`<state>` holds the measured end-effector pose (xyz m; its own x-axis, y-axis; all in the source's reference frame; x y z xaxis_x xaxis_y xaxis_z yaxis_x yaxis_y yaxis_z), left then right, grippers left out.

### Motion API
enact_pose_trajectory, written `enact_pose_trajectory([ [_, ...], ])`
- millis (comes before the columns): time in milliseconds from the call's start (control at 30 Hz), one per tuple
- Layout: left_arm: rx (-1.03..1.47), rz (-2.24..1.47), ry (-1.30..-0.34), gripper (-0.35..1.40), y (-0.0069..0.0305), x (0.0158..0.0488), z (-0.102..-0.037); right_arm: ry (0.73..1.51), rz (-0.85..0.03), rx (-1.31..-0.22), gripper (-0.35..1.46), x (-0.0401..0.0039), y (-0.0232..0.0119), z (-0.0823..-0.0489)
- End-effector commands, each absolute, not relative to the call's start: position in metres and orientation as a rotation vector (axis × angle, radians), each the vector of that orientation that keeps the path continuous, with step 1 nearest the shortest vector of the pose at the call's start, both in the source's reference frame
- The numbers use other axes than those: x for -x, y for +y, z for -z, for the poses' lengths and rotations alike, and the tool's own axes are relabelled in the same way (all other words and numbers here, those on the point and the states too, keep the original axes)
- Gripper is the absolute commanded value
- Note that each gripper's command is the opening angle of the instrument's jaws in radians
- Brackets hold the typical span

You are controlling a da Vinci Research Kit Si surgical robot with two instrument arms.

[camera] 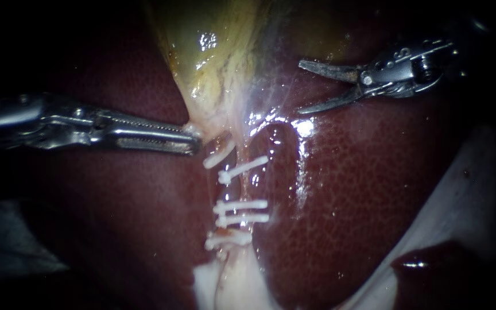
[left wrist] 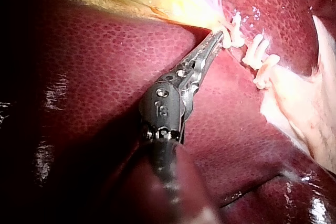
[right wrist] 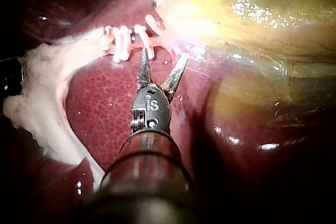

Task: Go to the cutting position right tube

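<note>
Gallbladder (camera: 219,51) up at twelve o'clock, lying on the liver (camera: 374,189). Below its neck, a row of clips (camera: 242,205) running down toward six. In from nine o'clock, left instrument (camera: 193,139), tips at the gallbladder's neck, just beside the top clip. At two o'clock, right instrument (camera: 301,86), apart from the clips.

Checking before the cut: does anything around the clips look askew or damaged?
The top clip slants, while the middle pair lie level. No tear or spill shows. The left instrument holds the gallbladder; the right instrument's jaws are open.
</note>
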<state>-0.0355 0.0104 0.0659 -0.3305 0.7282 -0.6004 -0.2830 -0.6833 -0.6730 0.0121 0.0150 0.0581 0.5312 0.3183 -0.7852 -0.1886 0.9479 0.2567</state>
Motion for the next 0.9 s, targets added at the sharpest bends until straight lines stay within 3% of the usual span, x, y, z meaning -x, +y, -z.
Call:
enact_pose_trajectory([
  [33,1.26,-2.052,-0.61,-0.35,0.0105,0.0353,-0.0656,0.965,-0.304,-0.147,1.35,-0.0121,0.015,-0.0581],
  [467,1.272,-2.012,-0.59,-0.35,0.0132,0.0306,-0.0595,0.967,-0.302,-0.149,1.37,-0.0122,0.0149,-0.0581],
  [900,1.282,-2.012,-0.577,-0.35,0.0135,0.0301,-0.0588,0.998,-0.295,-0.191,1.43,-0.0132,0.0131,-0.0587],
])
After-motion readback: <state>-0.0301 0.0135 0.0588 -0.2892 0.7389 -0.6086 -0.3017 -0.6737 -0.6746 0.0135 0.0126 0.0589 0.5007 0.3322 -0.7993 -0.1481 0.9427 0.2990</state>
